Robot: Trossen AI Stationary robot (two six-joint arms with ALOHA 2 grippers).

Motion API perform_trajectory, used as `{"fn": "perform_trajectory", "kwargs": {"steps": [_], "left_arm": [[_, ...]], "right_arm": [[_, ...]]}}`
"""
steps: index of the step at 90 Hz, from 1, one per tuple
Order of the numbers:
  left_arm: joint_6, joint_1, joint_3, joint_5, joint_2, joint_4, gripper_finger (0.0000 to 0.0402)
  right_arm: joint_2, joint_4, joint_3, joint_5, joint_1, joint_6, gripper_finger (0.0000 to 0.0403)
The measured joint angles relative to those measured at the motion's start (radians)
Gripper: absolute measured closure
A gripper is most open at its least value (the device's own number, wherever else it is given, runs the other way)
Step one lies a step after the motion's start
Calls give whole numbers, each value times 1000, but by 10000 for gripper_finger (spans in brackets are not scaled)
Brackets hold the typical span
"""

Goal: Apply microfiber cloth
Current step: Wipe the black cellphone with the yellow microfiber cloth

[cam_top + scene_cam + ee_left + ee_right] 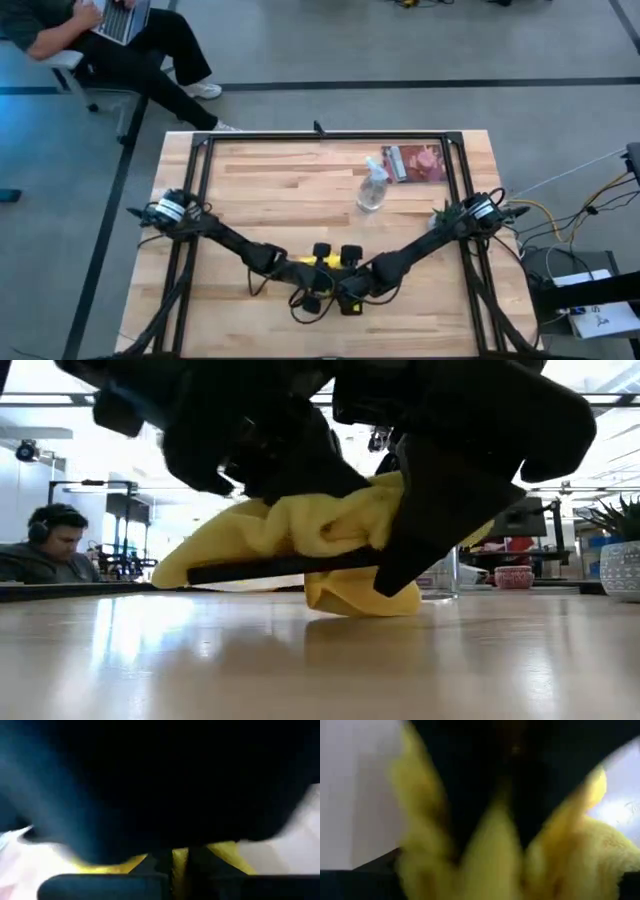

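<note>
Both grippers meet low over the microfiber cloth (300, 525) near the table's front edge: left gripper (305, 300) and right gripper (345, 300) side by side, bunched yellow fabric w/ them; can't tell if either pair of fingers is pinched or apart. Cloth drapes over a thin black slab (280, 567), edge on. Spray bottle (372, 188) stands well beyond the cloth, a reddish packet (415, 162) farther back. Wooden table (280, 190), black frame; person w/ laptop (125, 18) sits beyond it.

You find no text, label or number legible in any view. The printed packet (417, 162) by the spray bottle (372, 188) stays unreadable to you.
</note>
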Motion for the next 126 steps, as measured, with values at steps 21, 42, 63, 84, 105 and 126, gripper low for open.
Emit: {"fn": "perform_trajectory", "kwargs": {"steps": [21,42,63,84,105,126], "left_arm": [[-99,1,-60,-90,-34,-165,395],[-229,-4,-191,-109,-76,-144,395],[-234,-27,-302,-96,-127,30,395],[-179,-35,-308,-83,-227,41,395],[-200,-35,-334,-91,-185,123,395],[-242,-36,-341,-137,-154,95,395]], "right_arm": [[15,10,0,-17,2,6,90],[12,20,4,-23,3,1,128],[12,23,4,-25,3,-17,201],[-11,32,51,1,1,-71,239],[26,130,53,30,-18,-77,274],[52,120,58,21,-19,-77,305]]}}
